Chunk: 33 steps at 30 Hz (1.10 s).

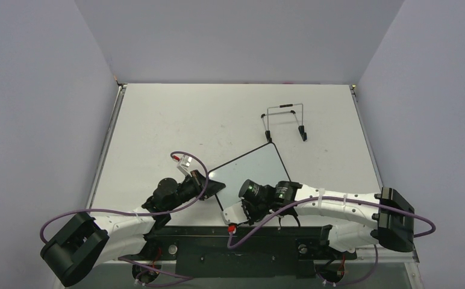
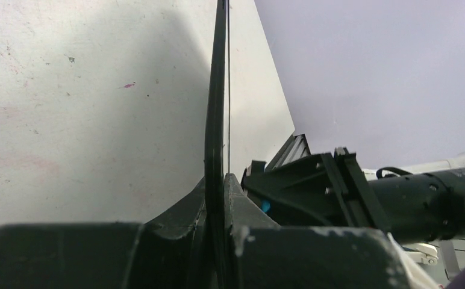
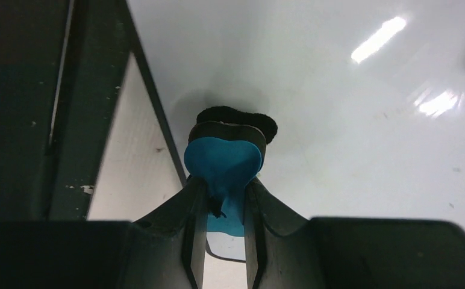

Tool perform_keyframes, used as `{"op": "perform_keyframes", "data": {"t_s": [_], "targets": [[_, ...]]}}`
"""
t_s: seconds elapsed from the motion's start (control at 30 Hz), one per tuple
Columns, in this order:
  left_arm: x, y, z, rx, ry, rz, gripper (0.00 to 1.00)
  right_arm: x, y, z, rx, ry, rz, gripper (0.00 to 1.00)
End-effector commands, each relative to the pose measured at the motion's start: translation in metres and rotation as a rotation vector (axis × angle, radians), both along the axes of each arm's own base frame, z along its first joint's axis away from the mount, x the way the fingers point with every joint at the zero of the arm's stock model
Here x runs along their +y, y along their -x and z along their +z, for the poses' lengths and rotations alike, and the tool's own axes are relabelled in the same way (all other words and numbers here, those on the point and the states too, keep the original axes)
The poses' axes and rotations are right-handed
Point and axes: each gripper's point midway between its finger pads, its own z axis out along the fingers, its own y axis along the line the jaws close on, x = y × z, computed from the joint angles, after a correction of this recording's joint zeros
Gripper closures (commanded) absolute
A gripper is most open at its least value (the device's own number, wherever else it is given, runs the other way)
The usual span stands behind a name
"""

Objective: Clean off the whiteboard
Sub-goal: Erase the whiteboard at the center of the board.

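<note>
Pale lilac walls box in the white table (image 1: 158, 120), and the whiteboard (image 1: 251, 165) sits skewed near the table's front edge, just ahead of both arm bases. A bent wire stand (image 1: 285, 120) sits beyond it, very close to it.

My left gripper (image 1: 211, 185) is clamped on the board's left edge, close to its far-left corner. In the left wrist view its fingers pinch the black frame (image 2: 217, 120) edge-on. I cannot tell from here whether that corner rests on the table or is lifted a little.

My right gripper (image 3: 224, 192) is squeezed onto the blue eraser (image 3: 224, 159), with the black felt end pressed against the glossy board face, close beside the frame on that side. From above, the eraser itself is hidden under the wrist. The part of the face I can see looks clean. I make out no writing, though glare covers some of it.

Risks as I judge them:
- The felt is working right next to the frame. A stroke toward it could catch the lip, twist the eraser between the fingers, or run off onto the table.
- The eraser is held by a narrow waist, so heavy downward pressure may tip it or pop it out.
- Side force from wiping could pivot the board about the single clamped spot, or pull it free of the left fingers.
- The two wrists are close together, so a long stroke toward the left arm risks contact.
</note>
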Motion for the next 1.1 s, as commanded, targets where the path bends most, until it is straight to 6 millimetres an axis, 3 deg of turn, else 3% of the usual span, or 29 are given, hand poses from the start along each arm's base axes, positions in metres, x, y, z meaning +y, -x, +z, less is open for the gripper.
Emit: {"op": "perform_keyframes", "data": {"t_s": [0.0, 0.2, 0.33, 0.47, 0.67, 0.77, 0.9, 1.07], "targets": [[-0.005, -0.002, 0.056, -0.138, 0.150, -0.006, 1.00, 0.003, 0.011, -0.008, -0.032, 0.053, 0.076, 1.00], [-0.004, -0.001, 0.055, -0.138, 0.140, -0.009, 1.00, -0.005, -0.041, 0.007, -0.246, 0.039, -0.128, 1.00], [-0.005, 0.000, 0.055, -0.138, 0.143, -0.016, 1.00, -0.008, -0.064, 0.021, -0.309, 0.002, -0.237, 1.00], [-0.004, 0.000, 0.055, -0.139, 0.143, -0.011, 1.00, -0.005, -0.058, 0.025, -0.278, -0.026, -0.220, 1.00], [-0.003, -0.001, 0.055, -0.138, 0.143, -0.005, 1.00, 0.003, 0.002, -0.004, -0.091, 0.039, 0.031, 1.00], [-0.003, -0.002, 0.055, -0.139, 0.141, 0.000, 1.00, 0.005, 0.019, -0.013, -0.065, 0.076, 0.105, 1.00], [-0.002, -0.002, 0.054, -0.139, 0.135, 0.004, 1.00, 0.004, 0.004, -0.012, -0.145, 0.089, 0.066, 1.00], [-0.003, -0.002, 0.053, -0.139, 0.133, -0.002, 1.00, -0.007, -0.037, 0.003, -0.204, 0.047, -0.116, 1.00]]}}
